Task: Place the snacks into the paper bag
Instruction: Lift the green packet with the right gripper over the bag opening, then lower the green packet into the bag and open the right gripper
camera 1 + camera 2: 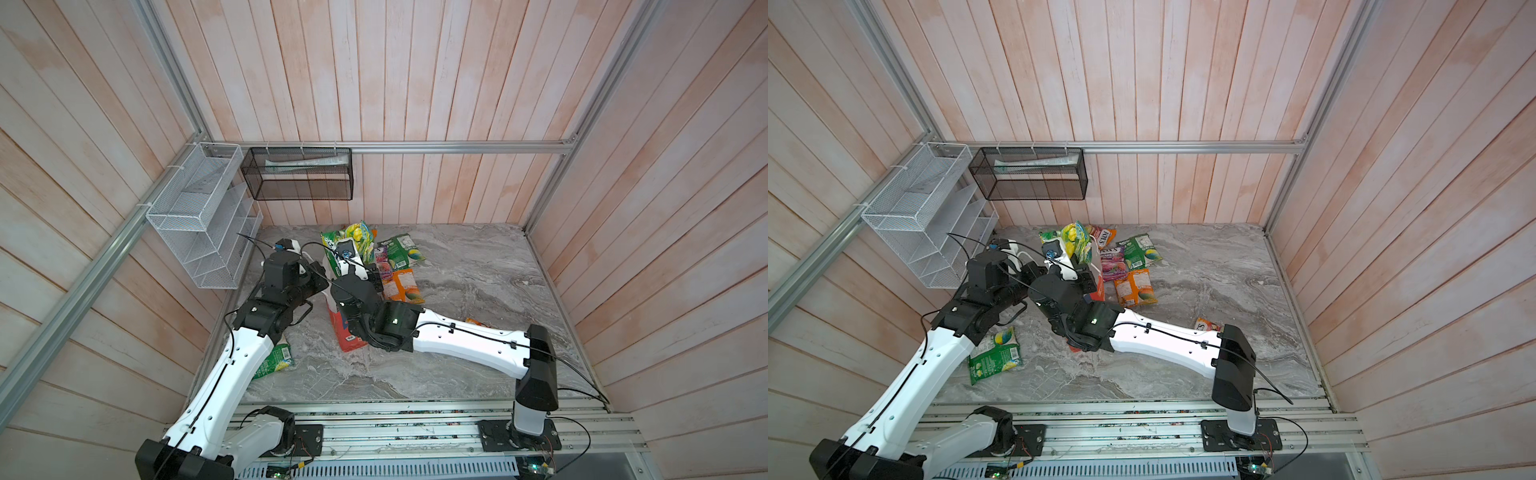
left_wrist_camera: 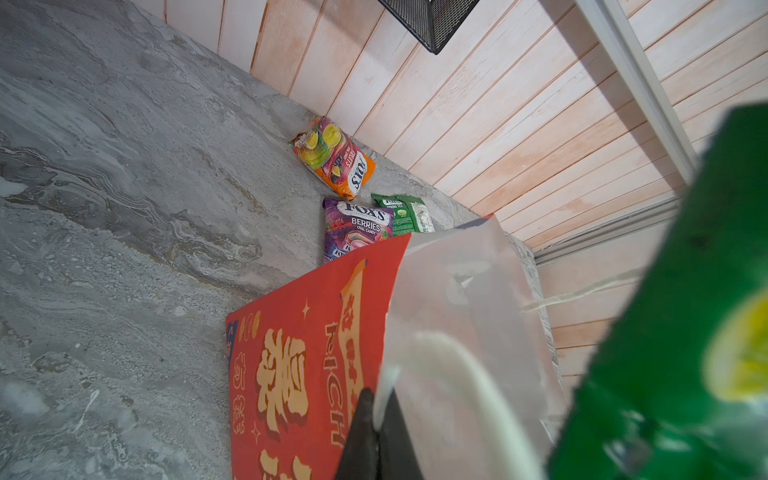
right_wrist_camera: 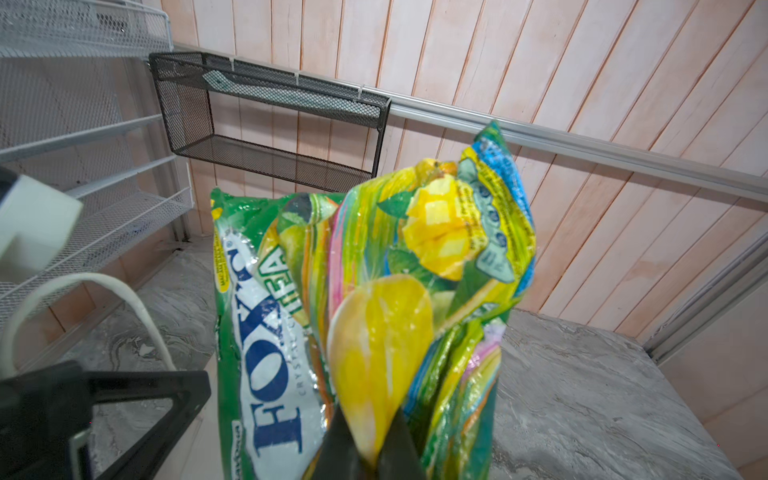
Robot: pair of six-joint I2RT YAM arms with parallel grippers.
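Note:
The red paper bag [image 1: 348, 332] with gold characters [image 2: 299, 353] stands between both arms, its white inside showing. My left gripper [image 2: 379, 409] is shut on the bag's rim by a white cord handle [image 2: 453, 365]. My right gripper [image 3: 368, 451] is shut on a yellow-green snack packet [image 3: 436, 249] held over the bag's mouth [image 1: 358, 237]. The packet's green side reads FOX'S. In both top views purple [image 1: 384, 264], green [image 1: 405, 249] and orange [image 1: 405, 286] snacks lie behind the bag. Another green one [image 1: 996, 349] lies by the left arm, and an orange one [image 1: 1206, 324] by the right arm.
A white mesh rack [image 1: 199, 216] hangs on the left wall. On the back wall a black mesh basket [image 1: 299, 174] hangs above the marble table [image 1: 478, 270]. Wooden walls close in three sides. An orange FOX'S packet [image 2: 332, 156] lies near the back wall.

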